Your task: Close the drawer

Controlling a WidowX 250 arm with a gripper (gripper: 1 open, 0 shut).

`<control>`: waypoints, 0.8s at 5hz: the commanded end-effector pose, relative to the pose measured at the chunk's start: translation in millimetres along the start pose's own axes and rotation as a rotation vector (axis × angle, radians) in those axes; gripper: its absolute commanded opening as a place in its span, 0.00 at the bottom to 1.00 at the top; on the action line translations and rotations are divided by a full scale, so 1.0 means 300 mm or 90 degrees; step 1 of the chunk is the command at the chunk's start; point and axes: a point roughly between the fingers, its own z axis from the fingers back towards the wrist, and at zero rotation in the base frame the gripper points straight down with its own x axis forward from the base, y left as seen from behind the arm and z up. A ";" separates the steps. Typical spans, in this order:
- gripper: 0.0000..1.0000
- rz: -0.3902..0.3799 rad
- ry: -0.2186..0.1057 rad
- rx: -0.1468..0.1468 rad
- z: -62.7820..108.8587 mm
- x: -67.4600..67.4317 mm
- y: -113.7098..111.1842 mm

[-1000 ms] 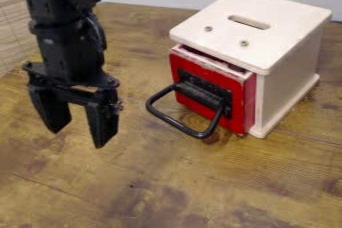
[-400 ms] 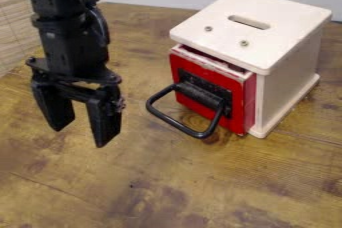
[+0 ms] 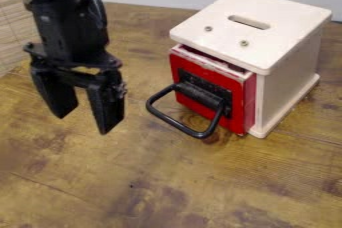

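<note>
Pincer [image 3: 80,100] agape beside drawer [image 3: 203,92]

Worn wooden table [image 3: 160,187] carrying a cream-white box [image 3: 274,47] with red drawer [image 3: 207,90]

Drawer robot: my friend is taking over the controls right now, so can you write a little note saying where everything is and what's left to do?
Gripper: open, holding nothing, hanging above the wooden table, off to the left of the box and apart from it.
Drawer: red front sticks out a little from the cream box; its black loop handle points toward the gripper.
Done: nothing on the drawer; it is not shut.
Left: bring the gripper to the red front and push it in until flush with the box.
</note>
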 end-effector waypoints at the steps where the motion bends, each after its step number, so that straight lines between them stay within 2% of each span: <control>1: 1.00 0.010 -0.046 0.020 0.039 -0.006 0.010; 2: 1.00 0.025 -0.036 0.049 0.005 0.012 0.034; 3: 1.00 0.041 -0.029 0.062 -0.015 0.026 0.050; 4: 1.00 0.053 -0.021 0.061 -0.028 0.038 0.052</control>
